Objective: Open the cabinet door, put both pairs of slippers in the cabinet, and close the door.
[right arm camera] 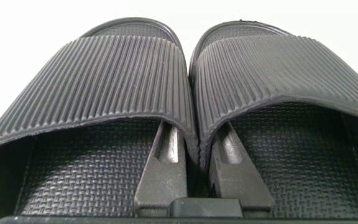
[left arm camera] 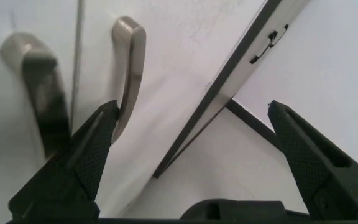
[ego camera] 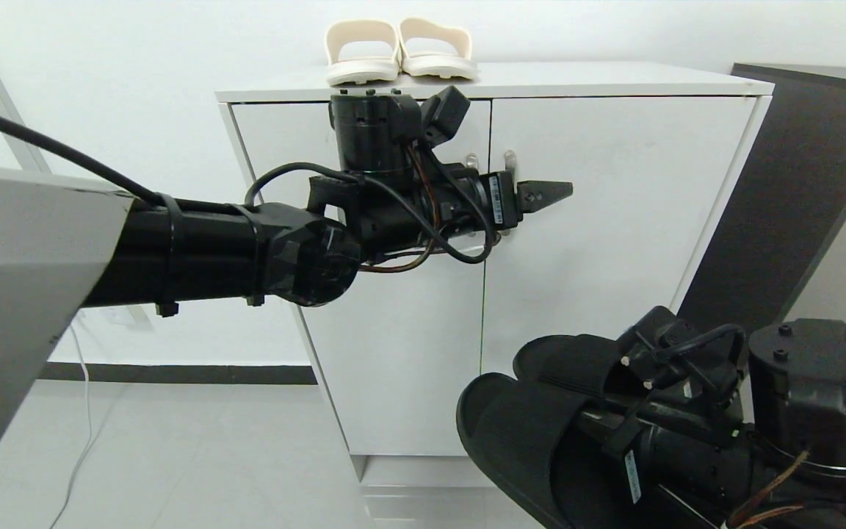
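Head view: the cabinet is standing against the wall with both doors lying shut, so I am judging the opening step to be in hand and nothing stowed yet. The right door and the left door are meeting at a centre seam. The black slippers are hanging low in front of the right door, side by side. They are being carried by the right gripper, whose fingers are sitting one inside each slipper and pinching the two inner walls together. The cream slippers are resting on the cabinet top, left of its middle. The left gripper is hovering at handle height with its jaws standing wide apart. In the left wrist view one finger is lying right beside the right door's handle, though I cannot tell from this angle whether it is touching. The next move, as I am reading it, is calling for the jaws to straddle that handle, close on it and pull in an arc about the outer hinge, with the loaded right arm needing room out of the swing. Counting: one cabinet, two doors, two pairs of slippers making four, and two handles, the second handle sitting just across the seam.
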`<state>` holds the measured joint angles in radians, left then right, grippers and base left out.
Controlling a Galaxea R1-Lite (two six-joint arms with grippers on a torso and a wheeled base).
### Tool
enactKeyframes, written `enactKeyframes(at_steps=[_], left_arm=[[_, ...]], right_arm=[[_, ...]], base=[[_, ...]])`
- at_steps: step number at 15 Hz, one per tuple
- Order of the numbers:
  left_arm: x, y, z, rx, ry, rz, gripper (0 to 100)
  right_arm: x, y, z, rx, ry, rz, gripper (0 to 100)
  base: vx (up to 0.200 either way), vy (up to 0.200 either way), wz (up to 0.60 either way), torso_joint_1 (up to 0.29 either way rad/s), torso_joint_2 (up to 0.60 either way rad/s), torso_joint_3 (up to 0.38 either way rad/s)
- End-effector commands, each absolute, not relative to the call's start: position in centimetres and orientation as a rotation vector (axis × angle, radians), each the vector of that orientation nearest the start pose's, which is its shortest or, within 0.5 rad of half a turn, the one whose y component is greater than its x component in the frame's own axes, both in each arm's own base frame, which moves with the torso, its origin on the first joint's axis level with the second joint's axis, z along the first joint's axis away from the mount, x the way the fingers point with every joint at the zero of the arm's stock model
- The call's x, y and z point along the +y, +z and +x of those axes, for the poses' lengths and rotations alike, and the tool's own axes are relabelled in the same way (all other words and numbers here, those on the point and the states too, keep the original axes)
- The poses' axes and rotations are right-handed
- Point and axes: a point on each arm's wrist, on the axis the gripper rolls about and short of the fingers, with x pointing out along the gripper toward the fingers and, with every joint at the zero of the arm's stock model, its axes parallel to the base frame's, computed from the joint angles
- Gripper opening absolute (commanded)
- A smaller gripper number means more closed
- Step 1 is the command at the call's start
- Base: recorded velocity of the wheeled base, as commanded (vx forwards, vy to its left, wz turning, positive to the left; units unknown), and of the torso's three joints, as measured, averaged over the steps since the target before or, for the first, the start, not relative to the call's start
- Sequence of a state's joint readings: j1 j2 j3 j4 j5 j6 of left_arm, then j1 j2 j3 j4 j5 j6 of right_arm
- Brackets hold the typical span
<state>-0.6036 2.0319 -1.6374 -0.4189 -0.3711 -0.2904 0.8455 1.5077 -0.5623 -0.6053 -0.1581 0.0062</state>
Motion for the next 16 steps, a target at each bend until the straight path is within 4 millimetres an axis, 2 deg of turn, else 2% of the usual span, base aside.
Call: enactKeyframes(at_steps=[1,2,3,8,12,16], left_arm=[[-25.1,27.4,35.0,0.124,-0.973,-0.271,100],[-25.1,27.6,35.0,0.131,-0.975,-0.274,100],[-25.1,27.5,35.0,0.132,-0.975,-0.273,0],[-24.4,27.8,33.9,0.145,-0.974,-0.27,0],[-23.8,28.1,30.0,0.163,-1.015,-0.262,0],[-22.8,28.2,28.0,0.16,-1.025,-0.264,0]], right_arm=[[17.8,16.7,16.2,0.309,0.681,-0.163,0],[17.9,16.7,16.2,0.309,0.684,-0.163,0],[17.9,16.7,16.2,0.309,0.684,-0.163,0],[17.8,16.4,16.0,0.325,0.727,-0.163,0],[17.6,16.2,15.4,0.333,0.77,-0.169,0],[17.5,16.0,14.9,0.324,0.805,-0.204,0]], base=[[0.0,0.0,0.0,0.0,0.0,0.0],[0.0,0.0,0.0,0.0,0.0,0.0],[0.0,0.0,0.0,0.0,0.0,0.0],[0.0,0.0,0.0,0.0,0.0,0.0],[0.0,0.0,0.0,0.0,0.0,0.0],[0.0,0.0,0.0,0.0,0.0,0.0]])
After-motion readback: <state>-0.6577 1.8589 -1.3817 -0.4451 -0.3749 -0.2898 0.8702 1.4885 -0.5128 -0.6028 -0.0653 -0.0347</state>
